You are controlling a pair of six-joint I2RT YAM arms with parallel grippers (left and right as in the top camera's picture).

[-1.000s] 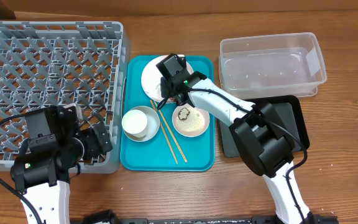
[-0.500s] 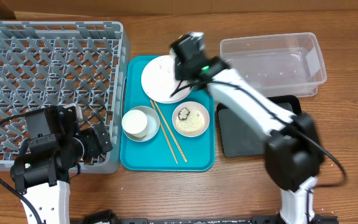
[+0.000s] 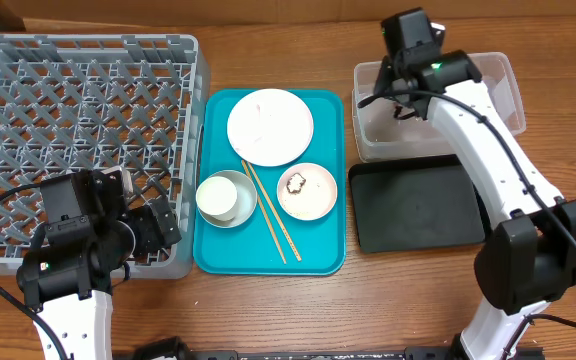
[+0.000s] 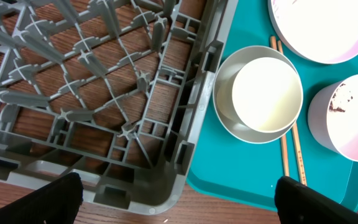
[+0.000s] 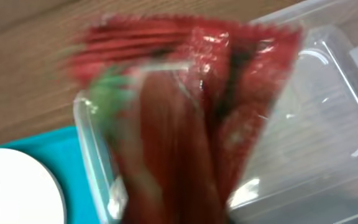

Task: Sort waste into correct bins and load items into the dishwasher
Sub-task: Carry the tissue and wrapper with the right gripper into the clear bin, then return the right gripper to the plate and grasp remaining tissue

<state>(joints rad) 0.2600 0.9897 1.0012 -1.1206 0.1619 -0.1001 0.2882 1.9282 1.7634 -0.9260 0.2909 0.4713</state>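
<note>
A crinkled red wrapper [image 5: 185, 112] fills the right wrist view, blurred, hanging over the left end of the clear tub [image 5: 316, 124]. It hides my right fingers, so the grip does not show. From overhead, my right gripper [image 3: 400, 98] hovers above that tub [image 3: 478, 110]. The white plate [image 3: 270, 127], a white cup in a bowl [image 3: 226, 198], a bowl with a dark brown smudge [image 3: 307, 192] and wooden chopsticks [image 3: 271, 215] lie on the teal tray [image 3: 218, 255]. My left gripper [image 4: 179, 205] stands wide open over the grey dish rack's near right corner [image 4: 166, 186].
The black tray [image 3: 418, 205] lies in front of the clear tub, right of the teal tray. The grey dish rack [image 3: 88, 50] takes up the left side of the table. Bare wood runs along the front edge.
My right arm has swung from the plate on the teal tray to above the clear tub, with the red wrapper at its jaws. The left arm has stayed put.
</note>
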